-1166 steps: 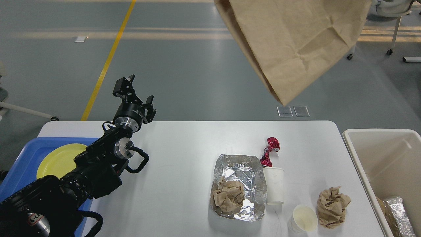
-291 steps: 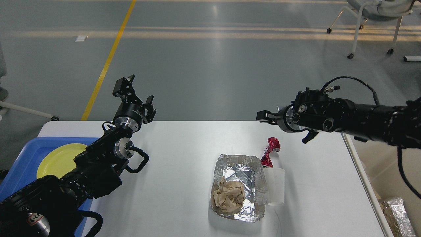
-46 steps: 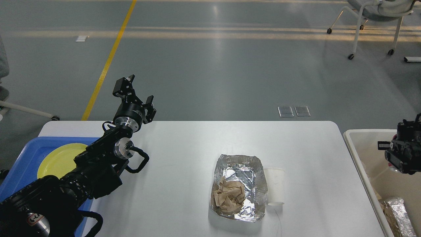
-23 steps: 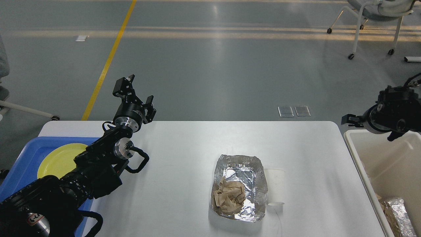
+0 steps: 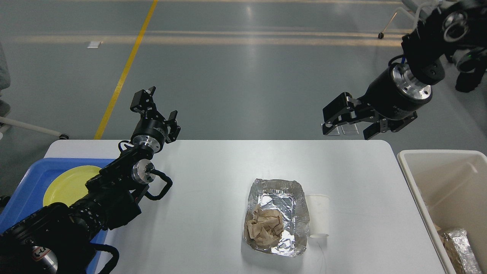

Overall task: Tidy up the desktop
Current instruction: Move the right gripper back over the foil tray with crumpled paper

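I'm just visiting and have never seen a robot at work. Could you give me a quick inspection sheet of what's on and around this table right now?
Surface: white desktop, mostly bare.
Job's things: foil tray holding a crumpled brown paper ball; white paper cup lying on its side against the tray's right edge.
Clutter: blue tray with yellow plate at left; cream bin at right, foil inside.
Grippers: left tool open, empty; right tool open, empty, above the far edge.
Cables: black loop on left arm.
Surroundings: grey floor, yellow line.
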